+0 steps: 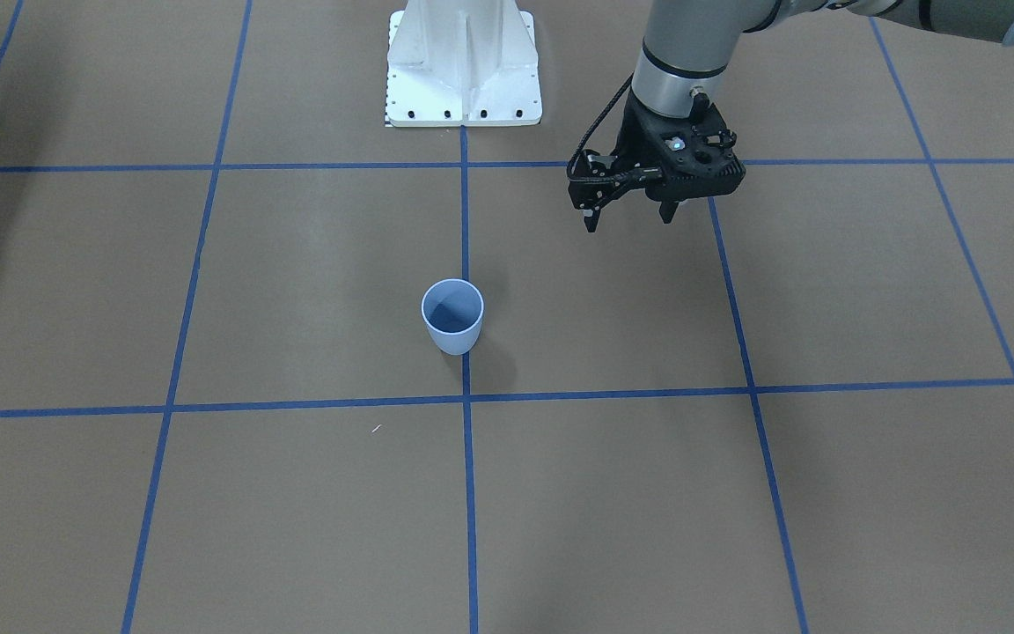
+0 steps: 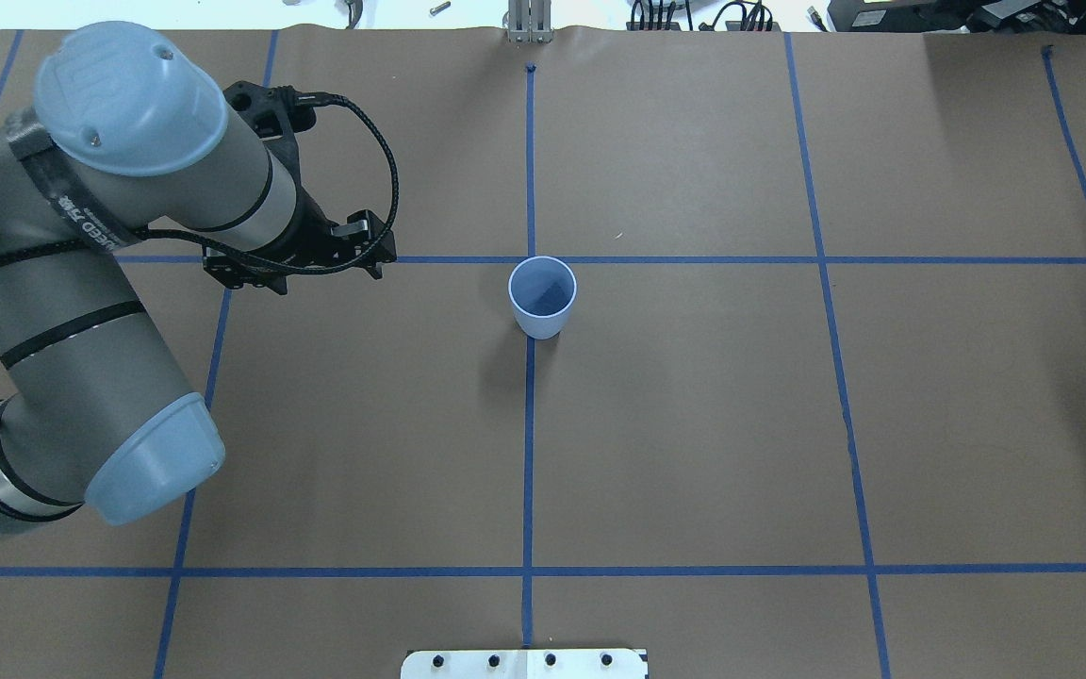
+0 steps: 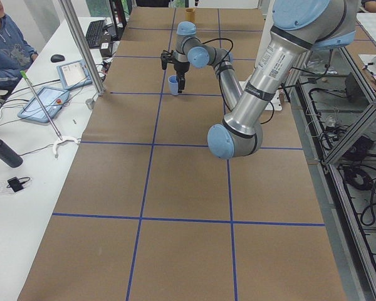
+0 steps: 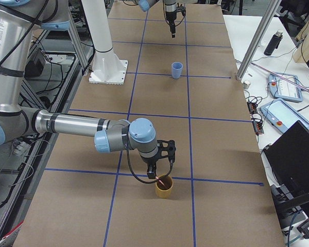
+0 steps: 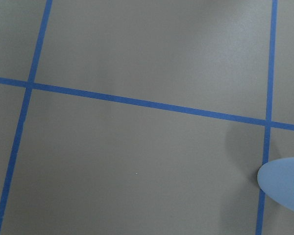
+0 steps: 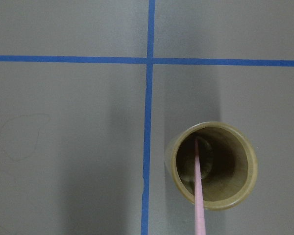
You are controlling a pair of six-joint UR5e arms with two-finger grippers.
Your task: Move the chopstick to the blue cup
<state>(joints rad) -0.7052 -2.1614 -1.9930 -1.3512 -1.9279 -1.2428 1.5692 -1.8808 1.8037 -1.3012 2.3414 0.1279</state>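
The blue cup (image 1: 452,317) stands upright and empty at the table's middle; it also shows in the overhead view (image 2: 542,297) and at the lower right edge of the left wrist view (image 5: 284,188). My left gripper (image 1: 628,220) hangs open and empty above the table, off to the cup's side, toward the robot's left. A thin pink chopstick (image 6: 198,186) stands inside a mustard-yellow cup (image 6: 250,169), leaning out toward the right wrist camera. My right gripper (image 4: 153,172) hovers right over that yellow cup (image 4: 164,189), far from the blue cup. I cannot tell whether it is open or shut.
The white robot base (image 1: 463,66) stands at the table's back. Blue tape lines cross the brown table cover. A side desk with tablets (image 3: 44,100), a bottle and a seated person (image 3: 3,47) runs along the operators' side.
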